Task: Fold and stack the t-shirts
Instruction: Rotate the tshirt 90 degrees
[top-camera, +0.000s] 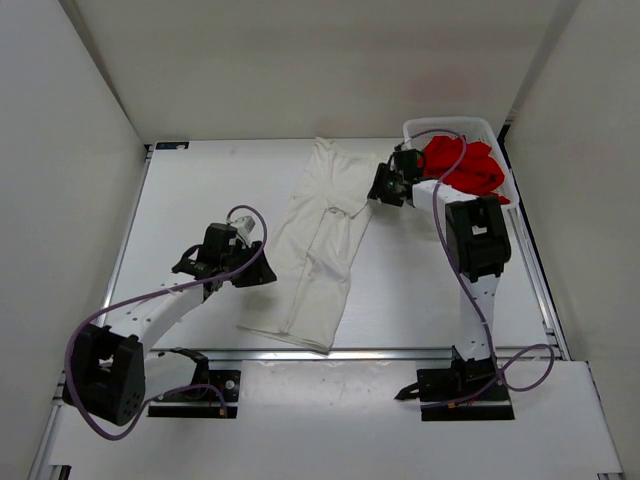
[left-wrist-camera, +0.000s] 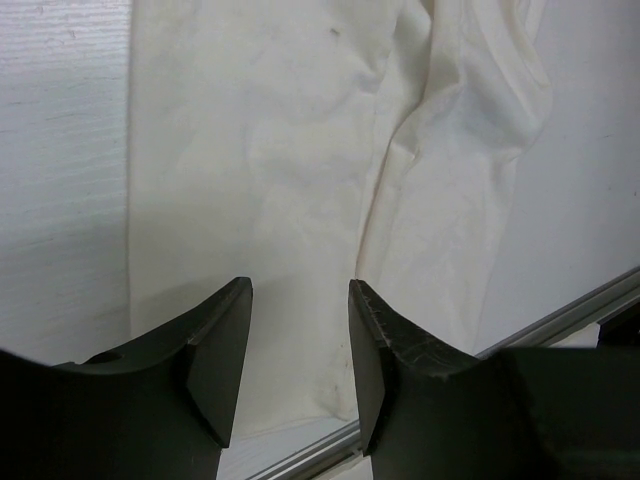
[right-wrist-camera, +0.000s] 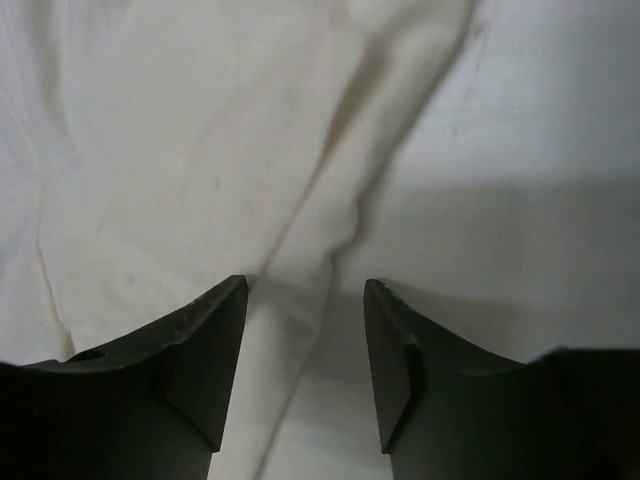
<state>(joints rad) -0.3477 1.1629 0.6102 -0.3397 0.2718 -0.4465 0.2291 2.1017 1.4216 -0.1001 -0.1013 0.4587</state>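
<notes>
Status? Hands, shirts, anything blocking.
Both hands open, empty: left hand and right hand at opposite edges of white shirt. Shirt lies as a long narrow strip on table. Red shirt in basket. Nothing blocking.

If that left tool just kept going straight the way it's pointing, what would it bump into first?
Most likely the white t-shirt: it lies spread on the table directly ahead of the open left tool. How far off is hard to judge.
</notes>
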